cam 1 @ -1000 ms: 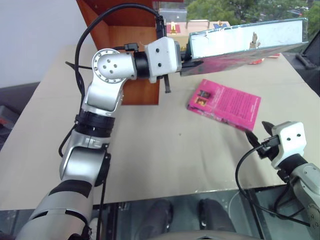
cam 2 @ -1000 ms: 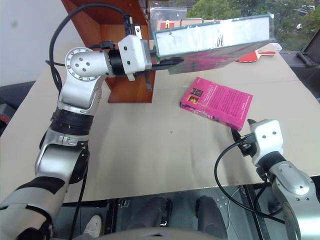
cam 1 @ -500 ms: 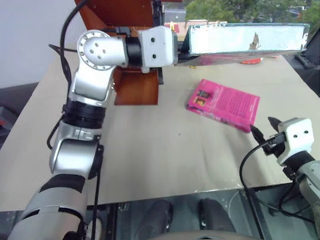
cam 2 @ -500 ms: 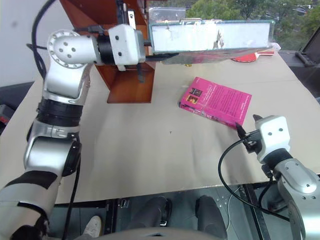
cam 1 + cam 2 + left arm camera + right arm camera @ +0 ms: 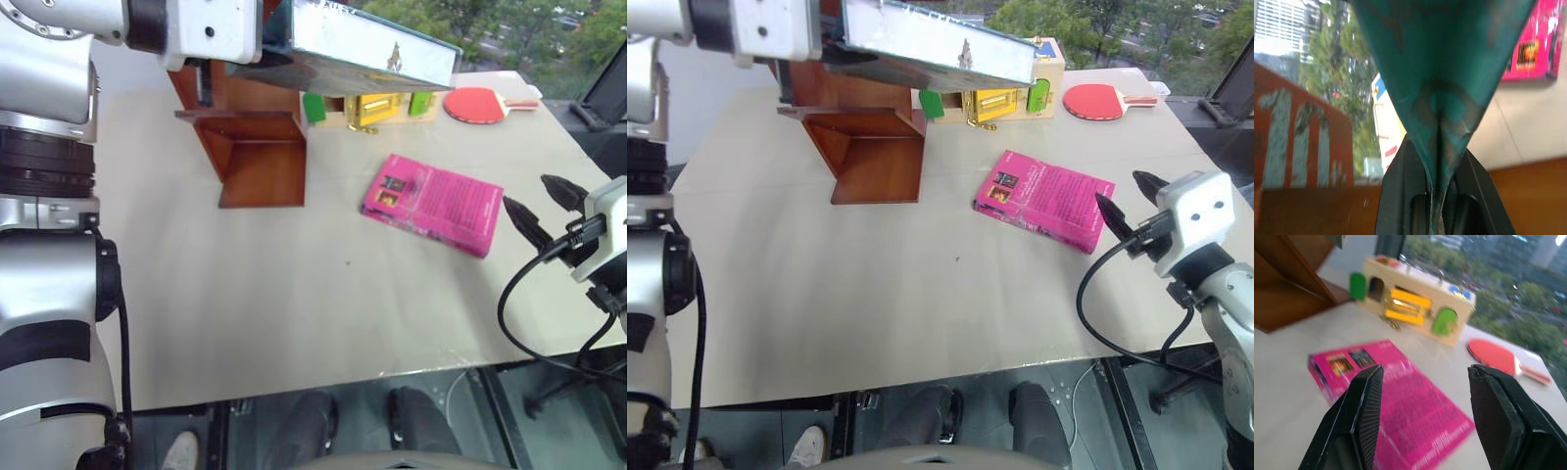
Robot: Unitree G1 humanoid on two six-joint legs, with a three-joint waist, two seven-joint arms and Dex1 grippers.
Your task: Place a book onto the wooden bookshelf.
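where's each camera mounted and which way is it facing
Head stereo pair: on the head, looking forward and down over the table; both arms show, left hand holding the book above the wooden bookshelf.
Left wrist: along its own fingers, shut on the book.
Right wrist: along its open fingers, toward the pink book, latch box and paddle.
Shared: the pink book.

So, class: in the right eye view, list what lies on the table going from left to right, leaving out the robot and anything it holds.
Wooden bookshelf → box with coloured doors → pink book → red paddle.
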